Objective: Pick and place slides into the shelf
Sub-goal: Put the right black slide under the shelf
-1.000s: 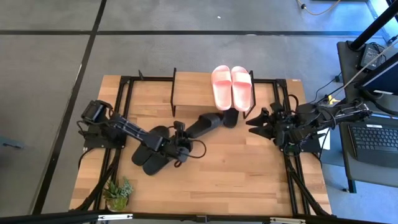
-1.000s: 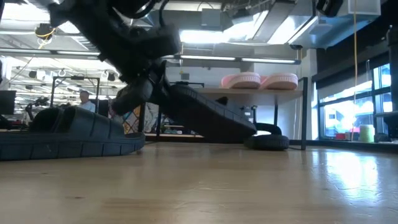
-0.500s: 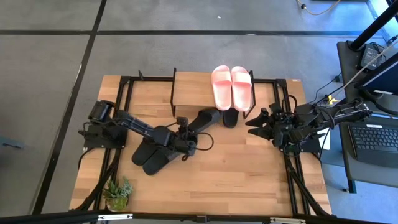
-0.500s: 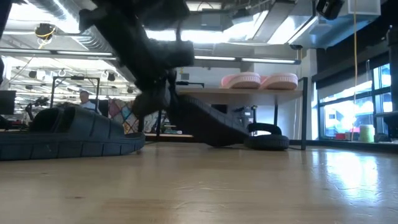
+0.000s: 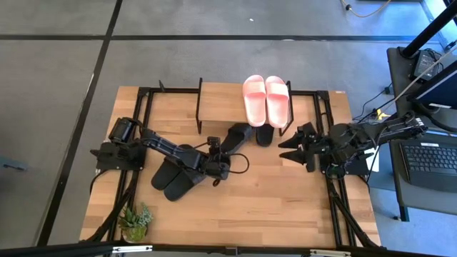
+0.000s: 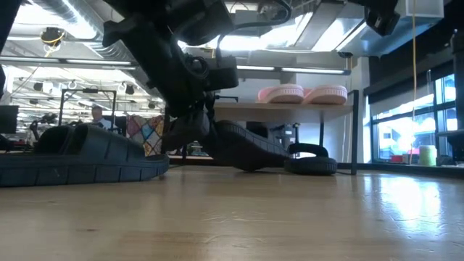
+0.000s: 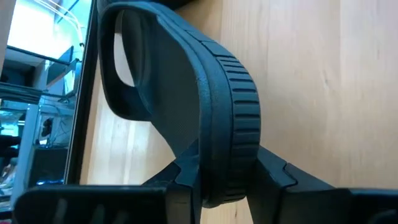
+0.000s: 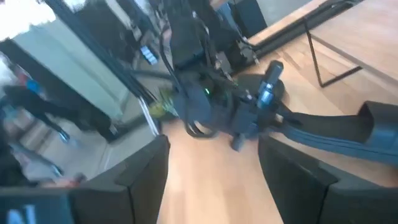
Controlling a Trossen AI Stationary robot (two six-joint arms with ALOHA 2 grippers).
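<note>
My left gripper (image 5: 216,161) is shut on a black slide (image 5: 233,137) just in front of the shelf (image 5: 221,101), a low rack with a wooden top board. The pale pink pair (image 5: 265,98) lies on that board. A second black slide (image 5: 264,135) sits on the table under the shelf's right part. The other black pair (image 5: 173,178) lies flat on the table near the left arm. My right gripper (image 5: 285,148) hovers open to the right of the shelf, touching nothing. My left gripper pinches the black slide's heel end (image 7: 237,155) between its two fingers (image 7: 185,173), with the ribbed sole edge turned toward the wrist camera. The fingers come from the table's near-left side, along the slide. The slide is tilted, heel raised (image 6: 210,127), toe end down on the table (image 6: 250,164).
The shelf's thin black frame legs (image 5: 199,107) stand on both sides of the held slide's path. A small potted plant (image 5: 136,223) sits at the table's near left corner. Bare tabletop (image 5: 271,193) lies between the two arms. A laptop (image 5: 428,160) stands beyond the table's right edge.
My left gripper has moved toward the shelf and down, staying shut on the black slide. The slide has tipped from a steep slant to a flatter one, its toe end now on the table by the slide under the shelf. My right gripper has shifted slightly toward the shelf.
</note>
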